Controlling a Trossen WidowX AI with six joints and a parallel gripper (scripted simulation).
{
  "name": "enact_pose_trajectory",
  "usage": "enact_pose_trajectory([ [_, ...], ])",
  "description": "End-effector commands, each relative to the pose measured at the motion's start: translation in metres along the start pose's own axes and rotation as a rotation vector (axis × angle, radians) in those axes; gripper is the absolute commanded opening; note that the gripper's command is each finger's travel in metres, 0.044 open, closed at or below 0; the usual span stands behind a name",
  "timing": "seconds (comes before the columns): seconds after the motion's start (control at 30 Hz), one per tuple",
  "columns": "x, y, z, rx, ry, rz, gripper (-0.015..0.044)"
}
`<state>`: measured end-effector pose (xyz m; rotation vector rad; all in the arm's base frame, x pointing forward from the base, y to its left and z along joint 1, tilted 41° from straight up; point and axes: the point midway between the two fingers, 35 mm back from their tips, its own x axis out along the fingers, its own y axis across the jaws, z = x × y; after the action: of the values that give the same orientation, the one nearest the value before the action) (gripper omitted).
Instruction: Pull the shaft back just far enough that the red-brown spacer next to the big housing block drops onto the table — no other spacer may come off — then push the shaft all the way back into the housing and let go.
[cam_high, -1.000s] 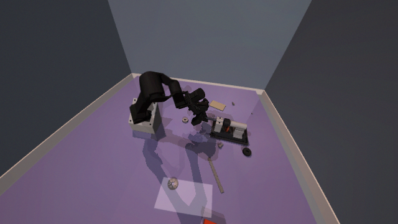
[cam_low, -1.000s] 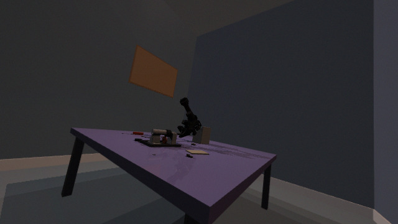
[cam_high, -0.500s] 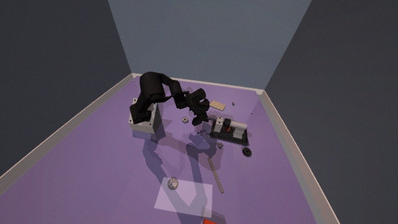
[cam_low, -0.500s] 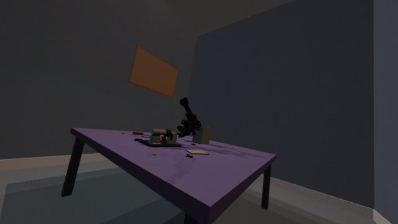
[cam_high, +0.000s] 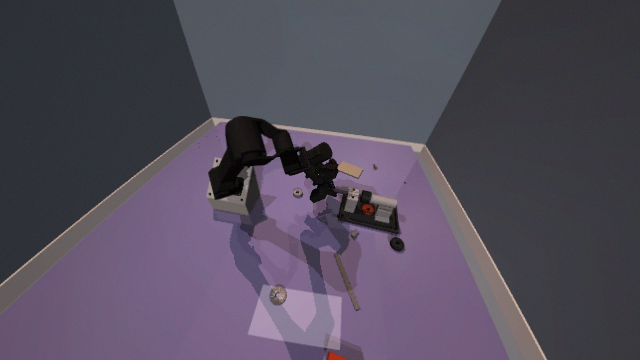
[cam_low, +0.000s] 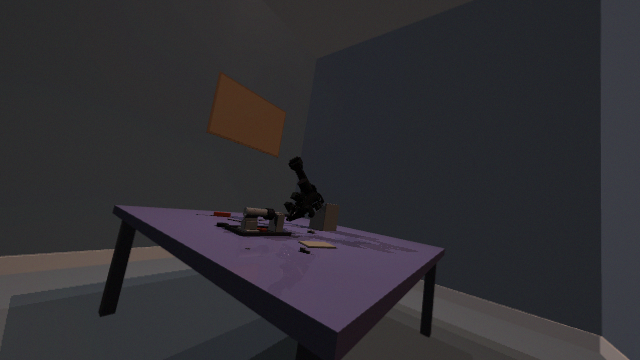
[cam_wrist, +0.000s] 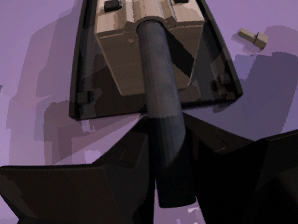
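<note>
My gripper (cam_high: 330, 193) (cam_low: 289, 218) (cam_wrist: 163, 121) is shut on the outer end of the dark grey shaft (cam_wrist: 161, 75), which runs into the pale bearing block (cam_high: 352, 201) (cam_low: 276, 222) (cam_wrist: 117, 55). The red-brown spacer (cam_high: 368, 210) (cam_low: 262, 229) is off the shaft, low on the dark base plate (cam_high: 370, 225) (cam_wrist: 76, 95) between the bearing block and the housing. A black spacer (cam_high: 366, 195) (cam_low: 271, 214) is still up at shaft height, beside the white housing cylinder (cam_high: 384, 200) (cam_low: 256, 212). Whether the shaft's far end sits in the housing is hidden.
A black ring (cam_high: 397, 244) and a small bolt (cam_high: 355, 233) (cam_wrist: 253, 39) lie near the base plate. A tan plate (cam_high: 350, 169) (cam_low: 317, 244) lies behind the gripper. A pale ring (cam_high: 298, 192), a long bar (cam_high: 347, 281), a gear (cam_high: 278, 295) and a red object (cam_high: 337, 356) also lie on the table.
</note>
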<state>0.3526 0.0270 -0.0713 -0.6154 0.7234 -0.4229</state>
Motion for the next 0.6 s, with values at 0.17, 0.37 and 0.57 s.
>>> enact_pose_trajectory([
  [0.17, 0.0024, 0.0000, 0.0030, 0.001, -0.002, -0.001, 0.0000],
  [0.37, 0.0036, -0.0002, 0.0042, 0.001, -0.002, -0.001, 0.0000],
  [0.57, 0.0047, -0.0002, 0.0055, 0.001, -0.002, -0.001, 0.0000],
])
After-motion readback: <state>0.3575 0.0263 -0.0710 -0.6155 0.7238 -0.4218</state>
